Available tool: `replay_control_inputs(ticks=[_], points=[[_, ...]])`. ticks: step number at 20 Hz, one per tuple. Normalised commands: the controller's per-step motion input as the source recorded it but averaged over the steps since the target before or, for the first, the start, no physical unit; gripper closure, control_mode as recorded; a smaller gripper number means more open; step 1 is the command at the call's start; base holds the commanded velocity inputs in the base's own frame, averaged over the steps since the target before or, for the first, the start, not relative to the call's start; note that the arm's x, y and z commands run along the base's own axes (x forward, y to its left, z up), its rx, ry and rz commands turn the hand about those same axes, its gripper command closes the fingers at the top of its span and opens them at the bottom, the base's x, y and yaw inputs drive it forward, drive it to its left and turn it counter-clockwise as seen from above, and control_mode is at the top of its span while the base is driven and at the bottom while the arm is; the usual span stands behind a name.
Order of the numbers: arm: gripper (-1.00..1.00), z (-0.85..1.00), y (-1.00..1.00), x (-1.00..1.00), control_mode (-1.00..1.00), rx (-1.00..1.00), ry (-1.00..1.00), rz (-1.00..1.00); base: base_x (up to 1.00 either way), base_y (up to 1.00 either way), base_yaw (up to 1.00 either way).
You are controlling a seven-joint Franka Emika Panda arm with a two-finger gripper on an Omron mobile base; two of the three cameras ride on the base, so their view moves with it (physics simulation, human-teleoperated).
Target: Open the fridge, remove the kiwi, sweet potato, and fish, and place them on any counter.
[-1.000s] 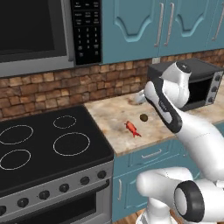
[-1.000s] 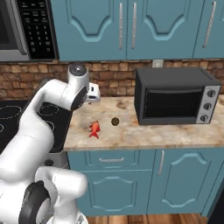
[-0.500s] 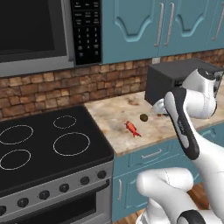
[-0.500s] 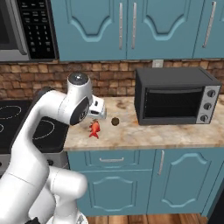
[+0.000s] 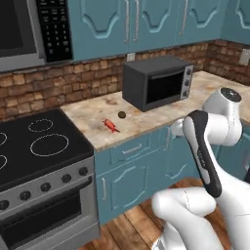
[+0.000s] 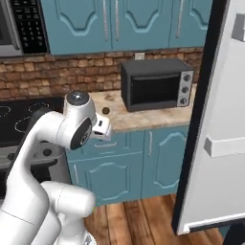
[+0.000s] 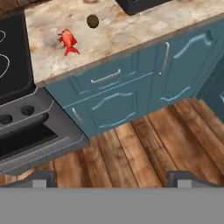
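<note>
The small bright red fish point(image 5: 111, 125) and olive-brown kiwi point(image 5: 121, 114) are left on the beige marbled desk point(image 5: 146, 117); the gripper point(image 7: 109, 179), jaws wide and empty, has been withdrawn, so the sweet potato is judged next.

To my front a dark toaster oven point(image 5: 156, 82) sits right of centre against the brick backsplash point(image 5: 58, 88). A black stovetop point(image 5: 34, 146) fills the lower left, its oven door point(image 7: 30, 140) below. A microwave point(image 5: 29, 29) hangs at upper left beside teal wall cabinets point(image 5: 146, 19). Wood floor point(image 7: 144, 148) spreads beneath the base cabinets point(image 7: 131, 87).
</note>
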Motion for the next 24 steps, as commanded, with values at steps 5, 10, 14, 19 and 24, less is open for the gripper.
replay_control_inputs(ticks=[5,10,14,19,24], points=[[-1.00,0.00,0.00,0.00,1.00,0.00,0.00,0.00,-0.64,0.14,-0.81],[-1.00,0.00,0.00,0.00,1.00,0.00,0.00,0.00,-0.71,0.09,-0.78],[-1.00,0.00,0.00,0.00,1.00,0.00,0.00,0.00,-0.18,-0.05,-0.74],[-1.00,0.00,0.00,0.00,1.00,0.00,0.00,0.00,0.27,-0.16,-0.66],[-1.00,0.00,0.00,0.00,1.00,0.00,0.00,0.00,0.88,-0.05,-0.44]])
